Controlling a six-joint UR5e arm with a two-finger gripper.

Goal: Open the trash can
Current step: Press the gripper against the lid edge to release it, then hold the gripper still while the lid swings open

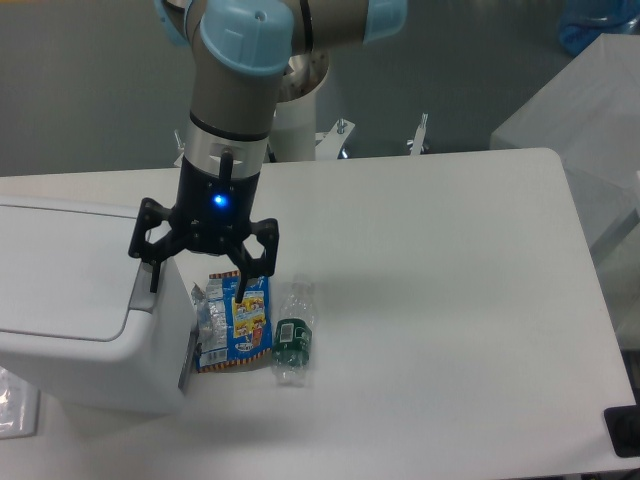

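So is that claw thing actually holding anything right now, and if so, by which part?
No, nothing is held. The gripper is open, its fingers spread wide above the trash can's grey push-bar and the snack packet.

Counted on the counter (450,300): one trash can (70,300), one snack packet (240,320), one plastic bottle (293,345)

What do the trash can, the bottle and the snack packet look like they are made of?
Trash can: white plastic, smooth, moulded rounded corners. Bottle: clear thin plastic with a green label, probably PET. Snack packet: printed film with crinkled, shiny silver edges, likely foil-lined.
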